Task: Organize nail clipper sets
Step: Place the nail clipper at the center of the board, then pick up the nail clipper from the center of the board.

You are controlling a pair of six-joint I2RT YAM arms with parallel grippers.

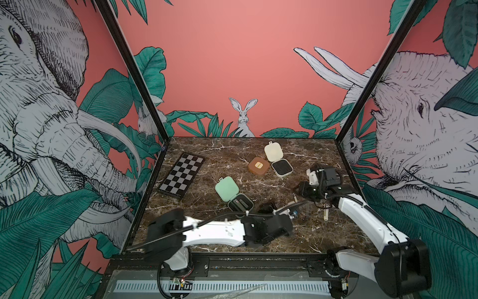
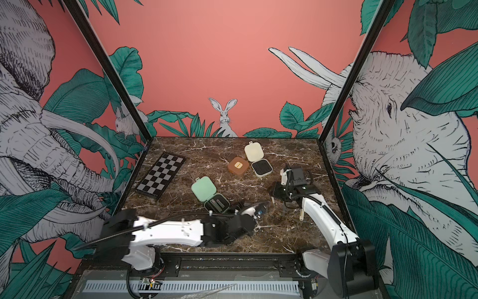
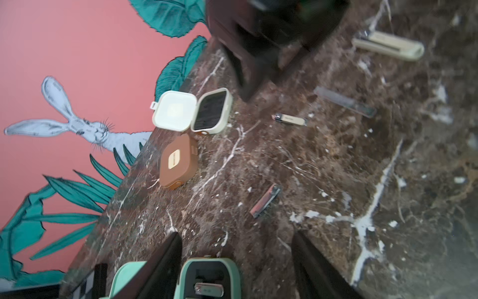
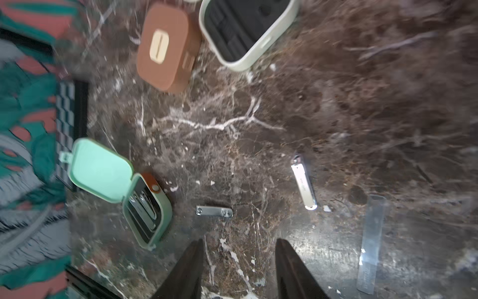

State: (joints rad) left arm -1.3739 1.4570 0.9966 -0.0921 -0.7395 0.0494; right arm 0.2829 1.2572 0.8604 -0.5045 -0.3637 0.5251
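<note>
The mint green case (image 1: 234,195) lies open at mid-table with slim tools in its black insert. My left gripper (image 3: 236,236) hovers open just past its base (image 3: 209,277), holding nothing. The brown case (image 1: 258,165) is shut. Beside it the cream case (image 1: 278,160) lies open with a bare insert. Loose on the marble are a small cream clipper (image 4: 304,182), a silver clipper (image 3: 265,200), a clear file (image 4: 371,244) and a longer cream tool (image 1: 326,213). My right gripper (image 4: 240,243) is open above bare marble, near the loose tools.
A black-and-grey checkerboard (image 1: 182,174) lies at the left of the table. Printed walls close in the left, right and back sides. The two arms (image 1: 214,230) (image 1: 362,214) reach in from the front edge.
</note>
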